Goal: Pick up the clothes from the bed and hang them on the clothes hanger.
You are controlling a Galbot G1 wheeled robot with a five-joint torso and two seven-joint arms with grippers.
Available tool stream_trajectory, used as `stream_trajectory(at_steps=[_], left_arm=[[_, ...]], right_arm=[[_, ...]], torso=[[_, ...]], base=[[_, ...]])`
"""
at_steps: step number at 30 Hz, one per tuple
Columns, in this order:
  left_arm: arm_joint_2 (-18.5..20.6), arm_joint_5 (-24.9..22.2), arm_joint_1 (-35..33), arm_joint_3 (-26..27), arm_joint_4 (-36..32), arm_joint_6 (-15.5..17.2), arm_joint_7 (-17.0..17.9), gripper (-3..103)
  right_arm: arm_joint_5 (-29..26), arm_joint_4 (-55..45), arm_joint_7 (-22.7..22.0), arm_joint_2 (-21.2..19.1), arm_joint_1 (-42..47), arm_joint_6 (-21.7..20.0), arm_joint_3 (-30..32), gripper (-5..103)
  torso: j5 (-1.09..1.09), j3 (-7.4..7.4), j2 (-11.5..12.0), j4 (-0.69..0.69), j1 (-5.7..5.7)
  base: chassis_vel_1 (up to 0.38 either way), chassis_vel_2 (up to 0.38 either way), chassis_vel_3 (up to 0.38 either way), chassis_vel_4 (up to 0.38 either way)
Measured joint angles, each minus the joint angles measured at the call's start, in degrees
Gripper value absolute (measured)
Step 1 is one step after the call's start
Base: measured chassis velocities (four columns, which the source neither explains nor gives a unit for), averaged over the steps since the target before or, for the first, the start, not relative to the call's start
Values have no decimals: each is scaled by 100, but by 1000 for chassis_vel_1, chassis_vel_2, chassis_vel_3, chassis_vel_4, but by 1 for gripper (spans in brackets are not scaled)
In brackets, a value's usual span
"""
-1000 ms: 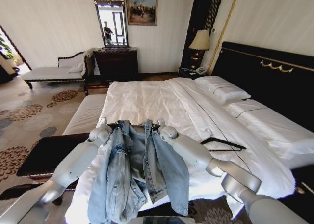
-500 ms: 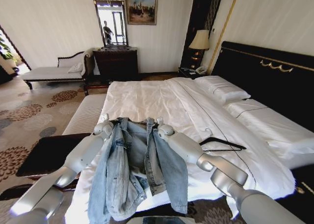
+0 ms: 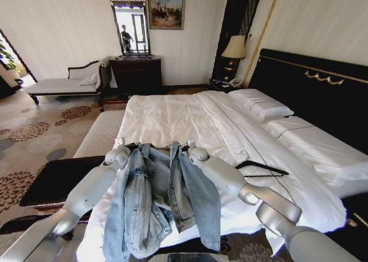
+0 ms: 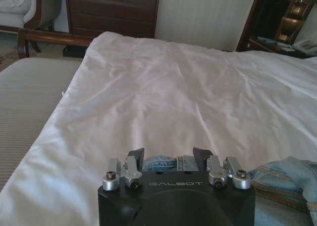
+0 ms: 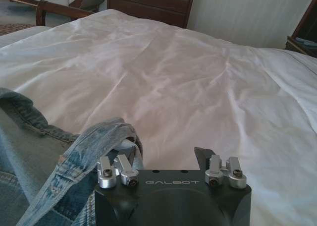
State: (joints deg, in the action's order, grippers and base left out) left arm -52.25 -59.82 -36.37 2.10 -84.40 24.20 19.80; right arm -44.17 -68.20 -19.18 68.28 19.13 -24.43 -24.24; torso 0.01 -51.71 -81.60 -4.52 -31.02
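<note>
The bed [image 3: 172, 121] is spread wide ahead, its white sheet bare from the near edge up to the pillows [image 3: 261, 105] against the black headboard [image 3: 322, 89]; open patterned carpet [image 3: 34, 130] is seen on the robot's left, beside a dark bench [image 3: 63, 178] at the foot. The clothes hanger [image 3: 260, 169] is laid flat on the sheet near the bed's right edge, well apart from the jacket.

Both arms are stretched forward side by side over the foot of the bed. The denim jacket [image 3: 161, 199] is between them, its collar at the top and its body and sleeves draped over the near edge of the bed. The left gripper [image 3: 123, 146] is opening on one side of the collar, the right gripper [image 3: 188, 145] on the other; denim is seen between the parted left fingers [image 4: 134, 156] in the left wrist view.

Compared with half a second earlier, both grippers are drawn slightly back toward the robot, and the jacket with them.
</note>
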Motion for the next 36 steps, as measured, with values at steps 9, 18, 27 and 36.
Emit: stream_trajectory(at_steps=[9,18,27,36], left_arm=[[671,84,-2127,1956,-1989,-78,-19,92],[347,495,-4475,3129,-3325,-353,-359,100],[-481,1049,-5889,3447,-3867,-893,-1101,100],[-903,1535,-6774,3501,-4028,-1241,-1427,100]], right_arm=[[-64,-1547,-15,-1312,897,2,749,98],[365,-3335,272,-2239,3229,183,2764,100],[1156,-3760,469,-2351,4666,685,3606,100],[1086,-3855,509,-2291,5448,799,4028,100]], torso=[[1,1,-1,0,1],[-1,1,-2,-5,2],[-1,1,-2,2,2],[1,0,-1,0,0]], base=[[0,0,0,0],[0,0,0,0],[-5,-5,-7,-5],[0,0,0,0]])
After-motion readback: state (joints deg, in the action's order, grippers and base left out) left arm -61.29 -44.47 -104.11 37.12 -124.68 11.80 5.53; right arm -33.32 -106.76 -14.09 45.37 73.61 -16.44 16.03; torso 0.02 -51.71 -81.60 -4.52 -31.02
